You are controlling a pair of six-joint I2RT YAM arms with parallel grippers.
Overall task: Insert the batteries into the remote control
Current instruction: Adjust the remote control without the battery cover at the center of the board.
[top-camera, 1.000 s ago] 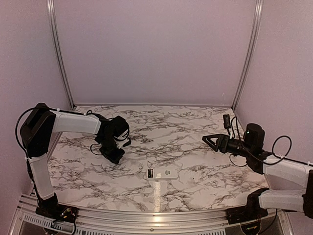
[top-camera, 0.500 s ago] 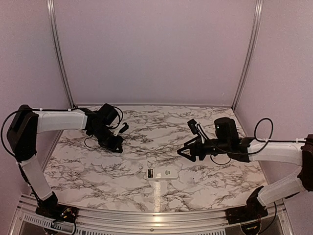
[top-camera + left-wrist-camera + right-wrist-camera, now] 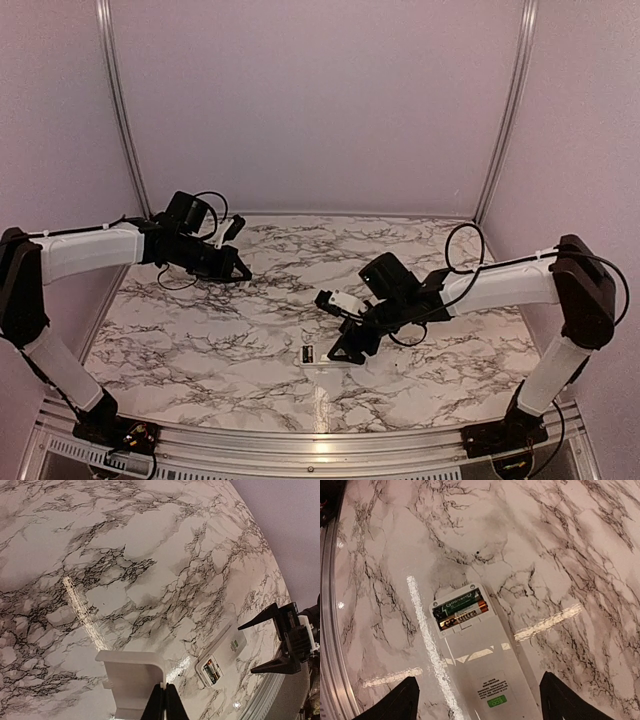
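The remote control (image 3: pixel 481 672) lies back side up on the marble table, its compartment uncovered. Two batteries (image 3: pixel 461 612) sit side by side in that compartment, one green-black, one gold. My right gripper (image 3: pixel 477 677) hovers open over the remote's label end, one finger on each side and neither touching it. In the top view the right gripper (image 3: pixel 348 345) is over the right half of the remote control (image 3: pixel 328 356). My left gripper (image 3: pixel 163 700) is shut on the edge of a white battery cover (image 3: pixel 131 677), held in the air at the back left. From there the remote control (image 3: pixel 223 656) shows far off.
The marble table (image 3: pixel 420 250) is bounded by a metal rail (image 3: pixel 320 440) along the near edge and lilac walls on the other sides. Bright light streaks (image 3: pixel 427 640) cross the tabletop beside the remote.
My right arm has swung in from the right and down over the remote. My left arm has risen from the table and pulled back to the left, its jaws having closed on the cover.
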